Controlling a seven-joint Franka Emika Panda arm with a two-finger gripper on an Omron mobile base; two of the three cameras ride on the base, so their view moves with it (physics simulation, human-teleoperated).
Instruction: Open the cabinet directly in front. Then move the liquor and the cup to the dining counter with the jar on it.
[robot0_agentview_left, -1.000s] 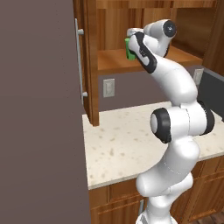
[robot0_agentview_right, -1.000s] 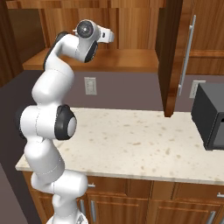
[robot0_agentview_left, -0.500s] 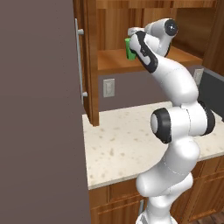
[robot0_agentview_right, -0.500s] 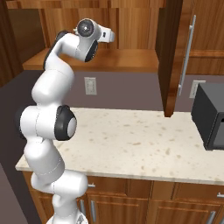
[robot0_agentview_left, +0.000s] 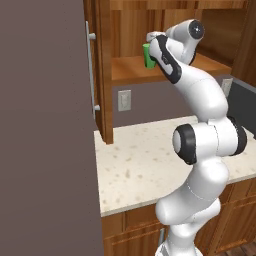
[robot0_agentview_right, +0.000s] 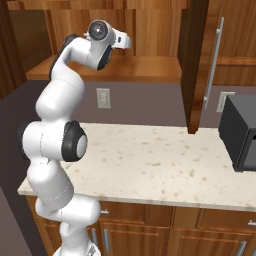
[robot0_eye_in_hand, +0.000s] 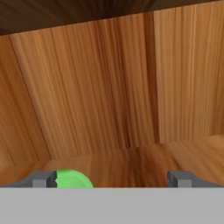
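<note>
Since the earlier frames, almost nothing has moved: I see the hand holding at the same spot inside the open cabinet, with at most a slight shift of the wrist.

I read the two-finger gripper (robot0_eye_in_hand: 112, 178) as fully spread with nothing held between the fingers. In the hand view its dark fingertips (robot0_eye_in_hand: 43, 179) sit at the lower left and lower right of the frame. The small bright green plastic cup (robot0_eye_in_hand: 72, 179) shows at the lower left, just beside the left-hand tip and well off the centre line. In the left base view the cup (robot0_agentview_left: 148, 55) stands upright on the shelf, upper centre of the frame, touching or just beside the hand; I cannot tell which.

The reddish-brown wooden wall cabinet (robot0_agentview_left: 105, 75) stands open, its door at centre left with the silver bar handle (robot0_agentview_left: 90, 72). Below lies the beige speckled countertop (robot0_agentview_right: 150, 165), with a dark microwave (robot0_agentview_right: 242, 132) at the right edge of the right base view.

Risk: I judge the cup misaligned with the opening. Closing now would likely catch it on one finger only, tipping or pushing it along the shelf. Advancing could drive it against the back panel.
</note>
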